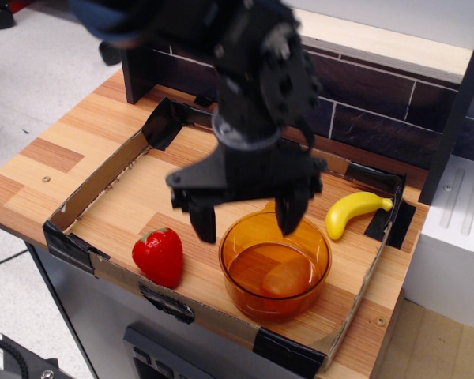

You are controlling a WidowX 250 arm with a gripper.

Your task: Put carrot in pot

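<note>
Gripper [247, 222] hangs w/ jaws apart over pot [275, 266] back rim, blocking entry from above. Strawberry [159, 255] near front edge, banana [354, 212] toward right edge; bare wood back-left.

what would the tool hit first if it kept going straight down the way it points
Probably the pot: the open tool hangs just above its back rim. The carrot lies inside, slightly nearer the camera; depth is unclear.
</note>
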